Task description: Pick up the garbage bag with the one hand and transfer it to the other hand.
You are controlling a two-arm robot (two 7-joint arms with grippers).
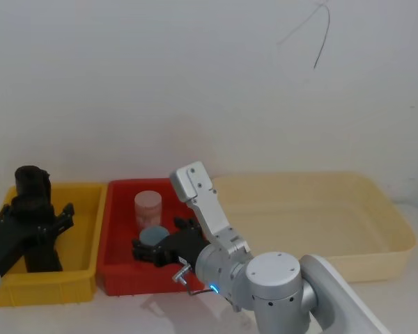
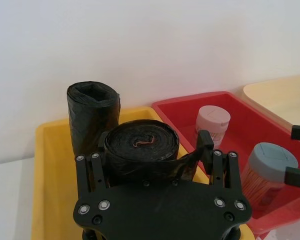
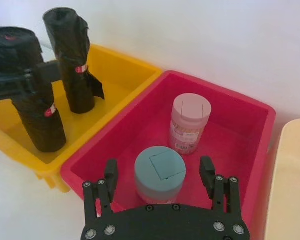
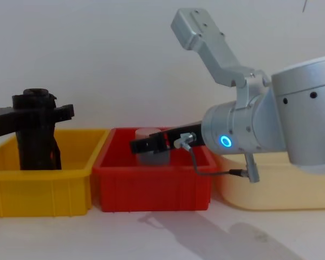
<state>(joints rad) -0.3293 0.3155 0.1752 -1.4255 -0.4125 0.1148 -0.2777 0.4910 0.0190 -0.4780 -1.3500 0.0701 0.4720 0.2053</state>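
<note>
Firstly, just left of the red bin [image 1: 139,282] stands the yellow bin [image 1: 49,289], and the garbage bag [image 3: 40,125] is upright inside it. The left gripper [image 2: 153,150] is open around the upper part of this roll, with one finger on each side. The left wrist view looks down on the top of the roll and shows a small red mark in its core. The right wrist view shows instead a red mark on its side. Whether its lower end touches the floor of the bin, I cannot tell.

A second black roll [image 3: 70,60] stands in the same yellow bin, also left of the red bin. In the chest view the two rolls overlap as one dark shape, while the right wrist view shows them apart.

Inside the red bin there is a jar with a grey-blue lid [image 1: 154,236] and, behind it, a pink jar [image 1: 148,205]. The right gripper [image 3: 158,167] is over the near part of the red bin. Its fingers are spread wide, one on each side of the grey-blue lid, without touching it. The chest view shows a blue ring light [image 4: 226,142] on the right arm, above the right end of the red bin.

Right of the red bin, a beige tray [image 1: 376,257] lies on the counter [image 4: 151,238].
</note>
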